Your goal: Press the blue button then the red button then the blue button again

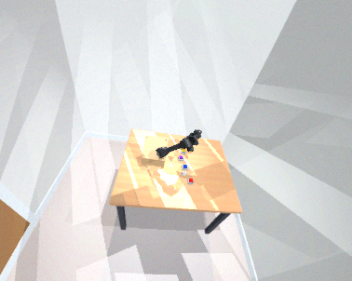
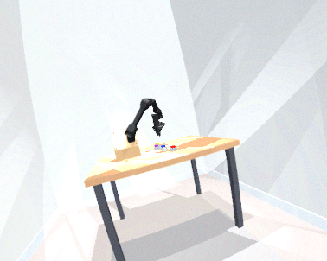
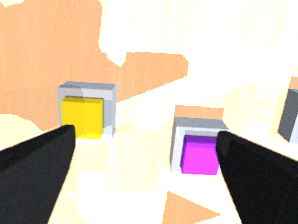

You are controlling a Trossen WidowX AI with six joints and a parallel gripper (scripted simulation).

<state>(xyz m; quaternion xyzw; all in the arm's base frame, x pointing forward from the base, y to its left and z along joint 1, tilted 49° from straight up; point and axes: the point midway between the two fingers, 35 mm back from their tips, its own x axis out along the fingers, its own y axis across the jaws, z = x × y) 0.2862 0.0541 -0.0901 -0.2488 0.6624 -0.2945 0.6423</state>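
The blue button [image 1: 184, 166] [image 2: 163, 147] and the red button [image 1: 190, 180] [image 2: 173, 147] sit in a short row of small buttons on the wooden table [image 1: 138, 193] [image 2: 119, 169]. My gripper [image 2: 157, 132] [image 3: 147, 137] is open and empty, hanging a little above the yellow end of that row. In the wrist view a yellow button [image 3: 82, 116] lies by the left finger and a magenta button [image 3: 199, 156] by the right finger. The blue and red buttons do not show in the wrist view.
A grey housing [image 3: 289, 117] shows at the right edge of the wrist view; I cannot tell what it is. A small pale block [image 1: 184, 173] lies between the blue and red buttons. The arm stands on a wooden base block [image 1: 149, 161] [image 2: 127, 152].
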